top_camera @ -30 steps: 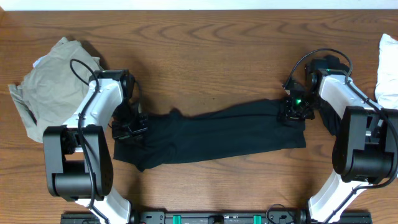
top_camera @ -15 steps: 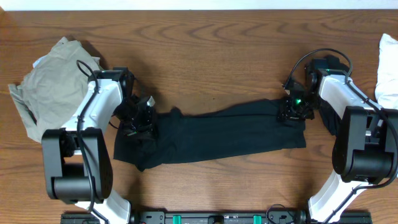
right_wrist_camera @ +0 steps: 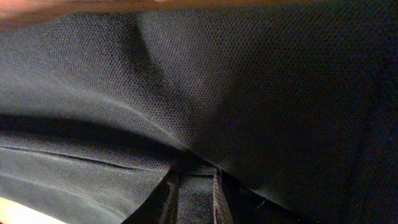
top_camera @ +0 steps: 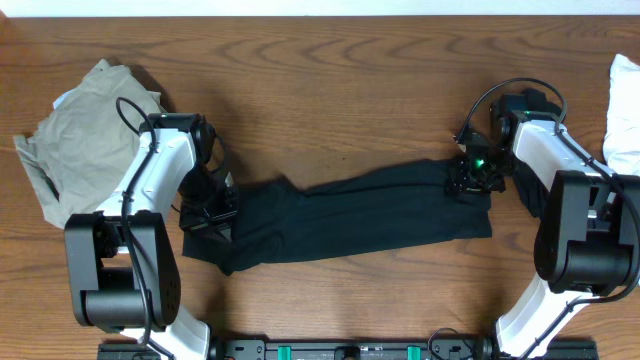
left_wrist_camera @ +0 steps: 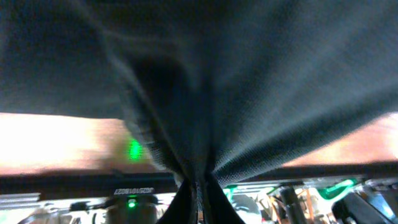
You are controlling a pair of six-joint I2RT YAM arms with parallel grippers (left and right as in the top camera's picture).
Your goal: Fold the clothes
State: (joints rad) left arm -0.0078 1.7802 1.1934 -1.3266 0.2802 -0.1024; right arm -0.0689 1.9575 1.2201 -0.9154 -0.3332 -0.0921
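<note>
Black garment [top_camera: 340, 215], long axis left-right, slightly tilted

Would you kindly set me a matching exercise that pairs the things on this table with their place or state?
Things:
1. black garment
2. khaki garment
3. white cloth
4. left hand

Place or state:
A. bunched up at the far left of the overhead view
B. at the right edge of the overhead view
C. laid out long across the middle
D. shut on fabric

Pairs: 1-C, 2-A, 3-B, 4-D
</note>
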